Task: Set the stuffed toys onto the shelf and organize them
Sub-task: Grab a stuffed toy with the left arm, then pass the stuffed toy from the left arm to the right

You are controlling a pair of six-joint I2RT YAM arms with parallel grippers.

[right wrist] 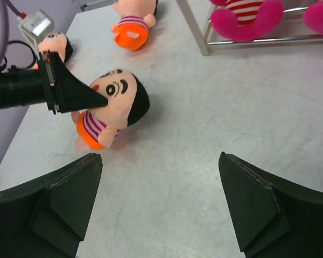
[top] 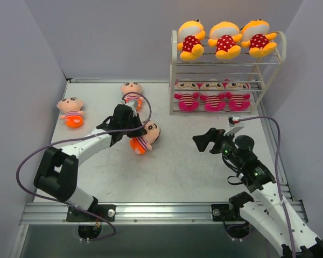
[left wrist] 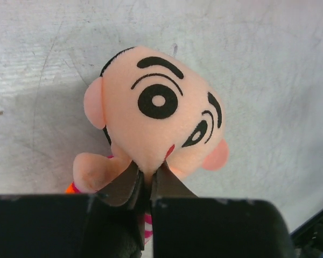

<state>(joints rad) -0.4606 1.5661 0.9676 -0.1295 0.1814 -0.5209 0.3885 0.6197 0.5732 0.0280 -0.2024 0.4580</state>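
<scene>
Top view, left pincer (top: pixel 133 129): clamped shut on peach-faced doll (top: pixel 148 137); second peach doll (top: pixel 132 92) just beyond, third peach doll (top: pixel 71 111) well left.
Top view, shelf (top: pixel 226 70): well right of it, yellow dolls (top: pixel 224 38) above pink-striped dolls (top: pixel 212 95); table (top: pixel 177 166) open between.
Left wrist view: fingertips (left wrist: pixel 124 188) pinch the doll's chin.
Right wrist view, right pincer (right wrist: pixel 160 180): wide, nothing held; shelf leg (right wrist: pixel 192 27) ahead-right.

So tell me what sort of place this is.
Most likely a robot test cell, not a home: plain walls box in a table, a left arm and right arm are bolted to a metal rail, and a wire shelf of stuffed toys looks staged.
</scene>
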